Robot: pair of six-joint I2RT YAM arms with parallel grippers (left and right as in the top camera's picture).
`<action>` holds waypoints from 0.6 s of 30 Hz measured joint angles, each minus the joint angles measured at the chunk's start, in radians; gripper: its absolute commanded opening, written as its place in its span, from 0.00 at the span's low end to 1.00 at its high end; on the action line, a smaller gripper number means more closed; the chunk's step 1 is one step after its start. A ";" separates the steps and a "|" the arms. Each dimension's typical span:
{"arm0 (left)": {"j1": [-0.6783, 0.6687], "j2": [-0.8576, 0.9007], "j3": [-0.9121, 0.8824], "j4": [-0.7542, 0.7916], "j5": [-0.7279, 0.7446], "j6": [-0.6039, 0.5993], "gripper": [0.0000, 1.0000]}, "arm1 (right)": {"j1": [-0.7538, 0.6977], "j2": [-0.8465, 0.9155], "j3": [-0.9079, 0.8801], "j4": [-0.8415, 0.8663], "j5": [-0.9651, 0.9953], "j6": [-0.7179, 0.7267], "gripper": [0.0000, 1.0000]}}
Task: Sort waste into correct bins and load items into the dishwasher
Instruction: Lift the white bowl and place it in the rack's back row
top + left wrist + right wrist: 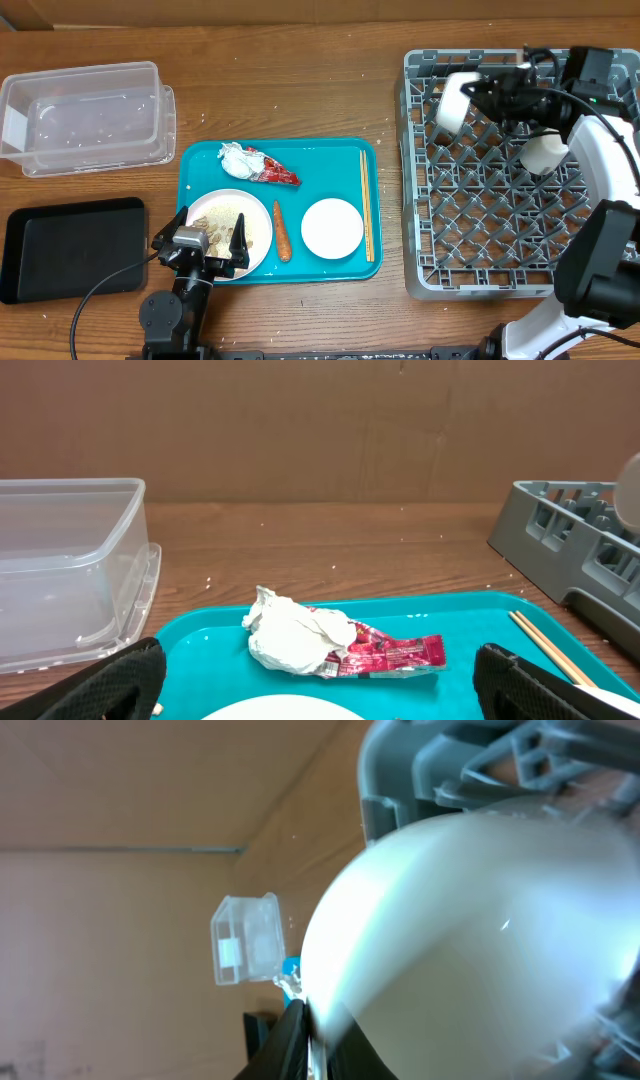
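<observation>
My right gripper [478,92] [316,1042] is shut on the rim of a white bowl [452,102] [470,920], holding it tilted over the far left part of the grey dish rack [480,210] [470,765]. A small white cup [543,152] sits in the rack. My left gripper [210,232] [322,695] hangs open and empty over a white plate [256,226] with pale food scraps [215,222]. On the teal tray [200,165] lie a crumpled tissue [236,158] [295,635], a red wrapper [277,171] [395,653], a carrot [282,232], a round white dish [332,228] and chopsticks [366,205] [545,645].
A clear plastic tub [85,115] [60,570] stands at the far left and a shallow black tray [70,248] lies in front of it. The rack's wall [580,550] rises right of the teal tray. The right arm's white links [610,160] reach over the rack's right side.
</observation>
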 measured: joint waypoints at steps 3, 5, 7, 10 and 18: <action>0.000 0.000 0.000 0.000 0.000 0.000 1.00 | -0.015 0.001 -0.005 -0.009 0.000 0.000 0.14; 0.000 0.000 0.000 0.000 0.000 0.000 1.00 | -0.016 0.001 -0.005 -0.010 0.009 0.001 0.16; 0.000 0.000 0.000 0.000 0.000 0.000 1.00 | -0.016 0.001 -0.005 -0.014 0.021 0.001 0.16; 0.000 0.000 0.000 0.000 0.000 0.000 1.00 | -0.016 0.001 -0.005 -0.014 0.027 0.000 0.16; 0.000 0.000 0.000 0.000 0.000 0.000 1.00 | -0.035 0.001 0.053 -0.177 0.082 -0.001 0.24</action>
